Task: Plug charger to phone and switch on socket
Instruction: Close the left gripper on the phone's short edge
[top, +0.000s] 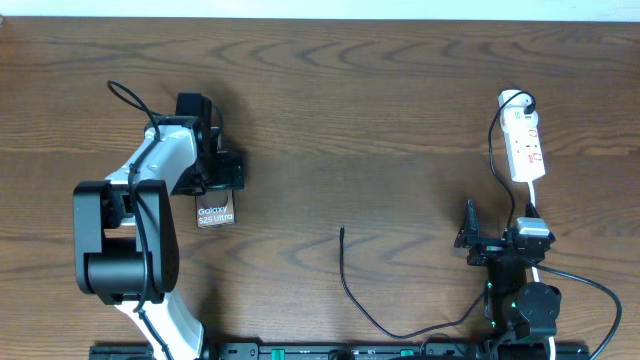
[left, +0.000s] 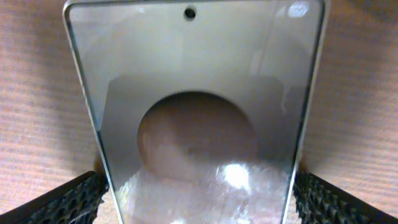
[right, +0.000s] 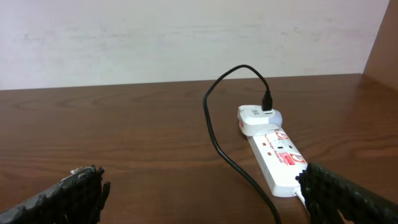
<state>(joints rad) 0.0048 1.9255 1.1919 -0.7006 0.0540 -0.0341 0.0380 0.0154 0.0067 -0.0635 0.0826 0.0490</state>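
The phone lies flat on the wooden table at the left, its white lettering facing up. In the left wrist view the phone fills the frame, with a brownish round patch on its glass. My left gripper has one finger beside each long edge of the phone's near end. The charger cable lies loose in the middle and its plug tip points away from me. The white socket strip lies at the far right and also shows in the right wrist view. My right gripper is open and empty just before the strip.
A white adapter sits in the strip's far end with the black cable looping out of it. The strip's white cord runs back under my right arm. A pale wall stands behind the table.
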